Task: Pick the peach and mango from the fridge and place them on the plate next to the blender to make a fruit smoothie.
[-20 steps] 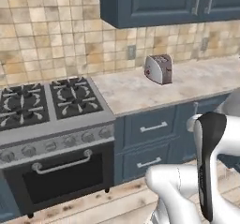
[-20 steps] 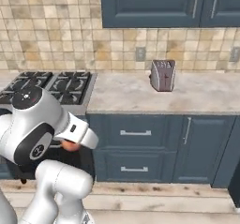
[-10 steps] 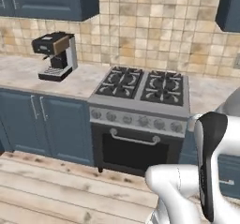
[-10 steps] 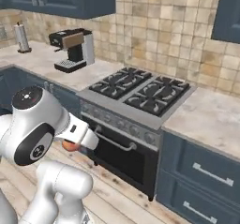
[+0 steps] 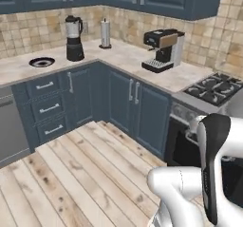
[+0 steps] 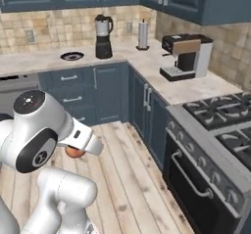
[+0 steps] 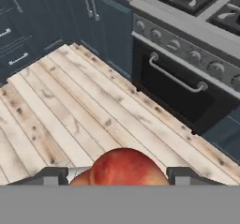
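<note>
Hand view: peach (image 7: 125,167) sits between the two fingertips of the gripper (image 7: 117,175), closed on it, hanging over the wood floor (image 7: 70,110) in front of the oven (image 7: 187,78). Right base view shows the same fruit tucked low under the arm, so it's in carry, not yet at the counter. Plate (image 5: 41,61) lies on the far counter (image 5: 19,69) just left of the blender (image 5: 73,37), well apart from the gripper, ahead and left across open floor. Paper-towel roll (image 5: 105,33) and coffee machine (image 5: 163,50) stand further right along the counter, off the line. Nothing on the floor in between, I'd judge; the lower cabinets (image 5: 52,102) limit how close the base gets.
</note>
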